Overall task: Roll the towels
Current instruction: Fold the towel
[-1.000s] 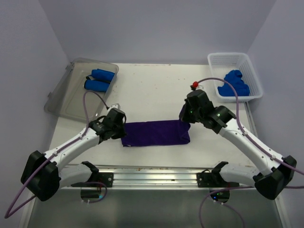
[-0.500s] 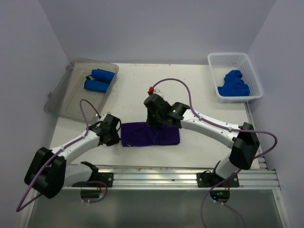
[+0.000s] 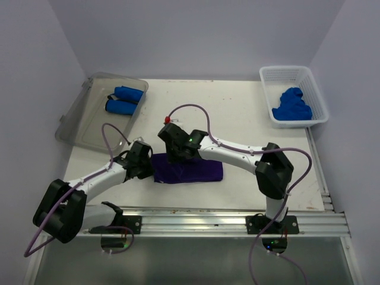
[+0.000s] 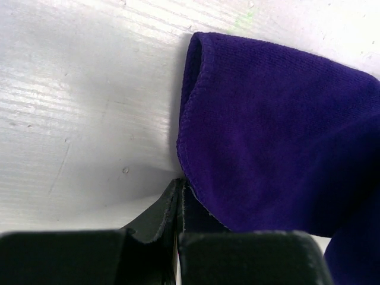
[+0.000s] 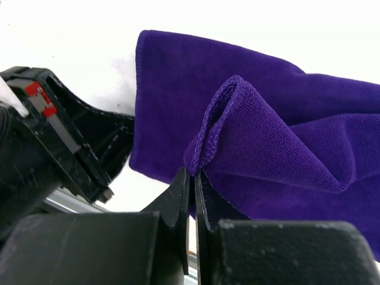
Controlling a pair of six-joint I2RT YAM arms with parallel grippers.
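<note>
Purple towel (image 3: 193, 169): soft fine-looped terry, stitched hem, dark violet. Lies as a folded band mid-counter (image 3: 225, 113), toward front edge, between both arms. Right end effector (image 5: 191, 173) clamped on a lifted hem fold, cloth peaked into a ridge. Left end effector (image 4: 180, 185) pressed together, tips at towel's left hem; pinch on cloth unclear. Rolled blue towels (image 3: 123, 100), two cylinders, in clear grey plastic tray (image 3: 83, 127), far left. Crumpled blue towels (image 3: 292, 105) heaped in white mesh basket (image 3: 285, 72), far right.

Wears white link shells (image 3: 231, 155) between black joint housings (image 3: 273, 169), trails purple cables (image 3: 190, 107), carries a red plug (image 3: 168, 119) beside the black right gripper (image 5: 191, 172).
</note>
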